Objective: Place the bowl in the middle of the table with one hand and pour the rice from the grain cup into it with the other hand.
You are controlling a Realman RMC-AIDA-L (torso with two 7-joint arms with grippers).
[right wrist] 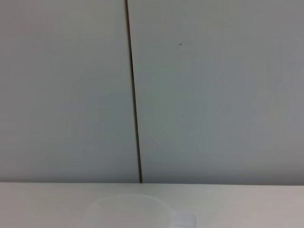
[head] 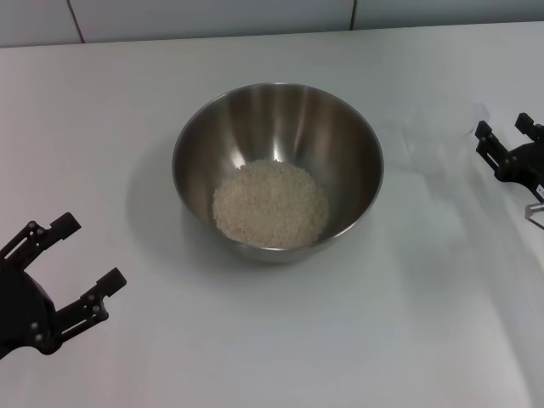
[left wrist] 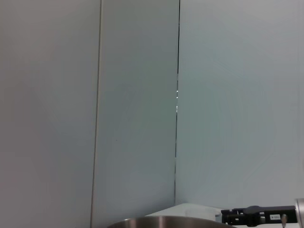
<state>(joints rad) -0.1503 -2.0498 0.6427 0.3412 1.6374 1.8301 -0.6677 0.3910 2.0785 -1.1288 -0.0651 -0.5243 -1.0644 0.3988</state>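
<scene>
The steel bowl (head: 277,170) stands on the white table (head: 280,340) near its middle, with a heap of rice (head: 270,204) in its bottom. The clear grain cup (head: 442,136) stands upright and looks empty, to the right of the bowl. My right gripper (head: 507,132) is open just right of the cup, with nothing between its fingers. My left gripper (head: 85,253) is open and empty at the front left, well apart from the bowl. The cup's rim shows in the right wrist view (right wrist: 128,211). The bowl's rim shows in the left wrist view (left wrist: 166,222).
A pale panelled wall (head: 212,17) runs along the table's far edge. Bare table lies in front of the bowl and to its left. The right arm's gripper (left wrist: 256,216) shows far off in the left wrist view.
</scene>
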